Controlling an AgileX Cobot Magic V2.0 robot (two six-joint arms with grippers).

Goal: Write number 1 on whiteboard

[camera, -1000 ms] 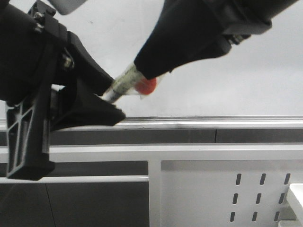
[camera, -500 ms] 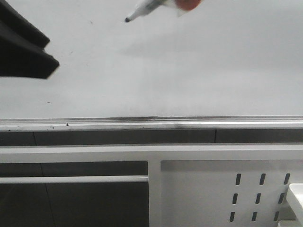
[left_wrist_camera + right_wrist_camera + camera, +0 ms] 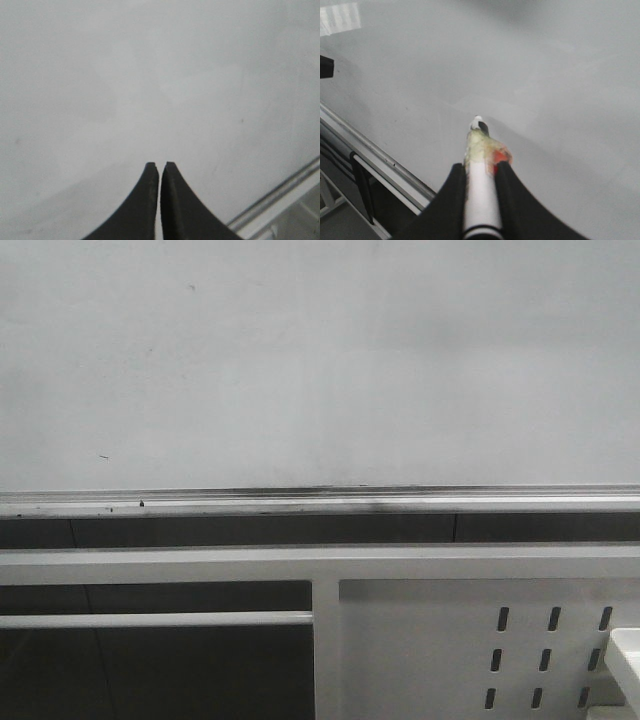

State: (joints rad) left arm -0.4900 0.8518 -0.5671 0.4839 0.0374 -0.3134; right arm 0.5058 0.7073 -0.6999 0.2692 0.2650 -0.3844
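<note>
Right end effector (image 3: 481, 172) grips marker (image 3: 481, 200) over whiteboard (image 3: 560, 75).

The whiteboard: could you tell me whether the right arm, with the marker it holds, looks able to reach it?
Probably yes. The right gripper grips the marker, whose tip points at the bare whiteboard with nothing between them.

The whiteboard (image 3: 320, 360) stands above its rail (image 3: 320, 502), seemingly behind the perforated frame (image 3: 480, 640).

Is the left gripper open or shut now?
Shut: in the left wrist view the left gripper has its jaws nearly together, nothing between them.
</note>
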